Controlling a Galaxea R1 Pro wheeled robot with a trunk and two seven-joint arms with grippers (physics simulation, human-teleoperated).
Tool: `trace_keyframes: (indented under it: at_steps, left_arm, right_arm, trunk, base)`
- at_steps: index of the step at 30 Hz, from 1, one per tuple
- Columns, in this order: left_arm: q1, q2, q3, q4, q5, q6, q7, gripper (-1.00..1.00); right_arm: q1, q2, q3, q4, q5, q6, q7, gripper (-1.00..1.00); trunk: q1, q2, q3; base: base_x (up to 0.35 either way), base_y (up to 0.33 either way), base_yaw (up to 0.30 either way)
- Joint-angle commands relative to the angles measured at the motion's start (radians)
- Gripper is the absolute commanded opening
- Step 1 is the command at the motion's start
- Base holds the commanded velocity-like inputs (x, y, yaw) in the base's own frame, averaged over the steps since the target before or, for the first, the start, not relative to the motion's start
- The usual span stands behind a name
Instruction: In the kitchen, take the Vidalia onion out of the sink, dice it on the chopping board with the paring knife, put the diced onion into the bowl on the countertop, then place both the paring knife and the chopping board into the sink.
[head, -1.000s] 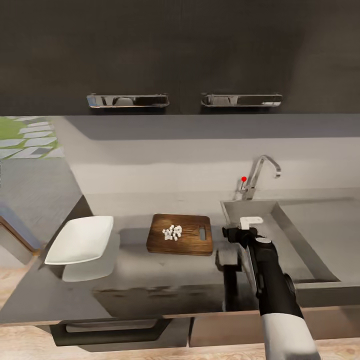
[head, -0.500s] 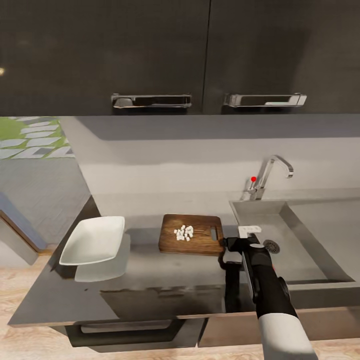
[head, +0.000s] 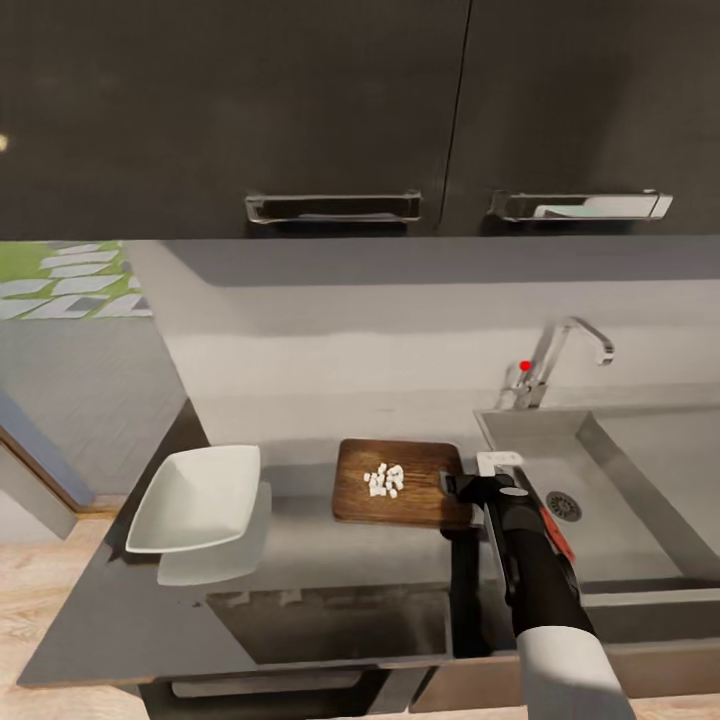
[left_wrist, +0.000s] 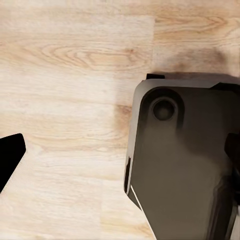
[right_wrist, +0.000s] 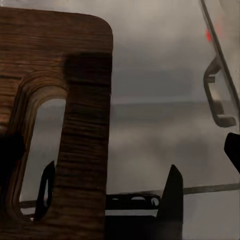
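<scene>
Now the right gripper (head: 480, 488), fingers apart, hovers at the board's (head: 400, 483) slotted end; dice (head: 384, 480) await the bowl (head: 195, 498); next, grip the board.

My right gripper (head: 470, 487) sits at the handle-slot end of the chopping board (head: 400, 484), jaws apart. Bare countertop (head: 300, 550) lies between board and bowl (head: 195, 495), wide enough for me. The sink (head: 600, 500) basin opens just right of my arm; the tap (head: 560, 355) stands behind it.
</scene>
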Motion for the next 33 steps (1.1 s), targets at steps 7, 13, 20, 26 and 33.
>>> trace_keyframes:
  at_steps: [7,13,20,26,33]
  left_arm:
    - [0.0,0.002,-0.008,-0.001,0.01,-0.003,0.008,1.0]
    - [0.0,0.002,-0.008,-0.001,0.01,-0.003,0.008,1.0]
    - [0.0,0.002,-0.008,0.0,0.01,-0.003,0.008,1.0]
    - [0.0,0.002,-0.008,0.002,0.01,-0.003,0.008,1.0]
    - [0.0,0.002,-0.008,0.0,0.01,-0.003,0.008,1.0]
  right_arm:
    - [-0.001,0.001,-0.003,-0.002,0.011,0.005,0.01,1.0]
    - [-0.001,0.001,-0.003,-0.002,0.011,0.004,0.01,1.0]
    - [-0.001,0.001,-0.003,-0.008,0.011,0.001,0.011,1.0]
    - [-0.001,0.001,-0.003,-0.009,0.011,0.001,0.011,1.0]
    - [-0.001,0.001,-0.002,-0.009,0.011,0.001,0.013,1.0]
  trunk:
    - [0.001,-0.002,-0.002]
    - [0.001,-0.002,-0.002]
    - [0.001,-0.002,-0.002]
    - [0.001,-0.002,-0.002]
    - [0.001,-0.002,-0.002]
  base:
    - [0.015,0.018,0.0]
    - [0.095,0.021,0.0]
    - [0.042,0.003,0.0]
    - [0.001,-0.038,0.0]
    - [0.0,-0.006,0.0]
